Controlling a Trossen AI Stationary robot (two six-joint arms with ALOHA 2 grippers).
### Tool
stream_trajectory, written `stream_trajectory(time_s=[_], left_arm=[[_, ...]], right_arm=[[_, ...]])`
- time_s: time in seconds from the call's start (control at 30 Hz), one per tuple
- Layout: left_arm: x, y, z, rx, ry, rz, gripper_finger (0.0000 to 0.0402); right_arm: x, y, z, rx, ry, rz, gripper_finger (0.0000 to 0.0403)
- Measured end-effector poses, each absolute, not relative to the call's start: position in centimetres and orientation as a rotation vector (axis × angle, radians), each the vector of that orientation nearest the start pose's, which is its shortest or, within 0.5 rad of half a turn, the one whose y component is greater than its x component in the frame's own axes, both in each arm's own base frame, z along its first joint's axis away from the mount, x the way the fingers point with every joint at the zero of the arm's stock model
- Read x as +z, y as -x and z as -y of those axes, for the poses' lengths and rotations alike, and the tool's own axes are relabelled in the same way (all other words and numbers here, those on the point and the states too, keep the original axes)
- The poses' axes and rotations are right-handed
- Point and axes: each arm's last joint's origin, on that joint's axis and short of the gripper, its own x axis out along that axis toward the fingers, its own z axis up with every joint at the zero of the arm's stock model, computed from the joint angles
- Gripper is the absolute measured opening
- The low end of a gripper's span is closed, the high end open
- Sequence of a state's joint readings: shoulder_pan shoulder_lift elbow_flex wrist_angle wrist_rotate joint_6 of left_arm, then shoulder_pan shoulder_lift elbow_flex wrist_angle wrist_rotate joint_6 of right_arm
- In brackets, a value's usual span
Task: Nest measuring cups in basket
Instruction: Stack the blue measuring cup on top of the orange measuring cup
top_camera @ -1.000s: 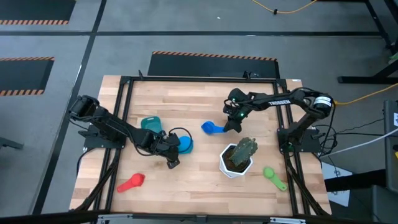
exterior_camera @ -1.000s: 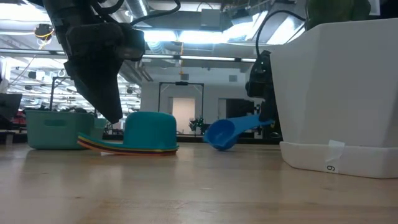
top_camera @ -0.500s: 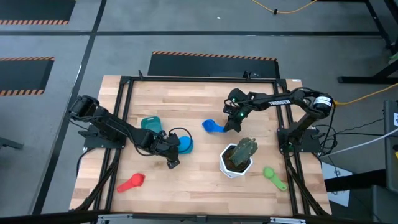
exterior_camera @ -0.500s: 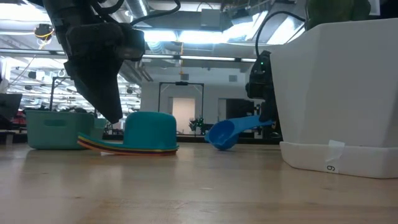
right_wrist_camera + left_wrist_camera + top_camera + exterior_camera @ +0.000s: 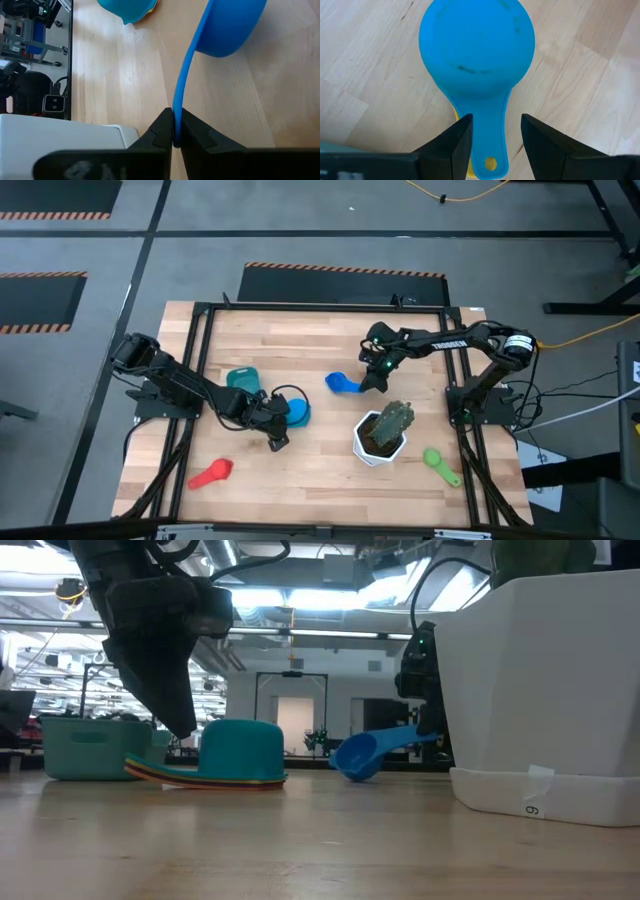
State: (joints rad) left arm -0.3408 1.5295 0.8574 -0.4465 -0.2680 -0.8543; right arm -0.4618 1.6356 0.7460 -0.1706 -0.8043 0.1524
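Bench (image 5: 320, 470) of pale wood carries everything. Farthest left, near the front edge, lies a red measuring cup (image 5: 212, 473) on its own. Behind it and further in sits the teal basket (image 5: 241, 380), standing on the wood with no arm touching it. Just right of the basket is a stack of cups (image 5: 225, 762) turned bowl-down, a teal-blue one on top with yellow and orange rims showing beneath. The left gripper (image 5: 492, 145) hangs over this stack's handle; its fingers (image 5: 457, 142) stand partly open on either side of the handle, clear of it, gripping nothing. Right of centre, a blue measuring cup (image 5: 344, 385) is tilted with its bowl at the wood and its handle raised. The right gripper (image 5: 175, 137) has its fingers (image 5: 161, 131) pinched shut on that thin handle edge. Next comes a white hexagonal pot (image 5: 379, 439) with a green plant, near the front. Farthest right lies a green measuring cup (image 5: 440, 464), beside the frame rail.
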Motion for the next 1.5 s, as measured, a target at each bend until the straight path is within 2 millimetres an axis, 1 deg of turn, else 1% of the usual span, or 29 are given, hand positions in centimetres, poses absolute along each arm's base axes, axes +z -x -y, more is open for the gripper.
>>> stream_trajectory(time_s=[0.6,0.8,0.9,1.17,1.33,1.5], left_arm=[[17.6,-26.6,8.6,0.385,0.436,-1.002,0.0160],[17.6,-26.6,8.6,0.384,0.435,-1.002,0.0160],[17.6,-26.6,8.6,0.385,0.435,-1.002,0.0160],[17.6,-26.6,8.6,0.385,0.435,-1.002,0.0160],[17.6,-26.6,8.6,0.385,0.435,-1.002,0.0160],[17.6,-26.6,8.6,0.385,0.435,-1.002,0.0160]], right_arm=[[13.8,-26.1,10.7,0.246,-0.773,-0.885,0.0031],[13.9,-26.1,10.6,0.276,-0.780,-0.877,0.0031],[14.0,-26.1,10.7,0.318,-0.750,-0.850,0.0031],[14.1,-26.2,11.2,0.315,-0.727,-0.813,0.0033],[14.3,-26.0,11.5,0.344,-0.758,-0.789,0.0033],[15.0,-25.7,12.0,0.324,-0.798,-0.766,0.0033]])
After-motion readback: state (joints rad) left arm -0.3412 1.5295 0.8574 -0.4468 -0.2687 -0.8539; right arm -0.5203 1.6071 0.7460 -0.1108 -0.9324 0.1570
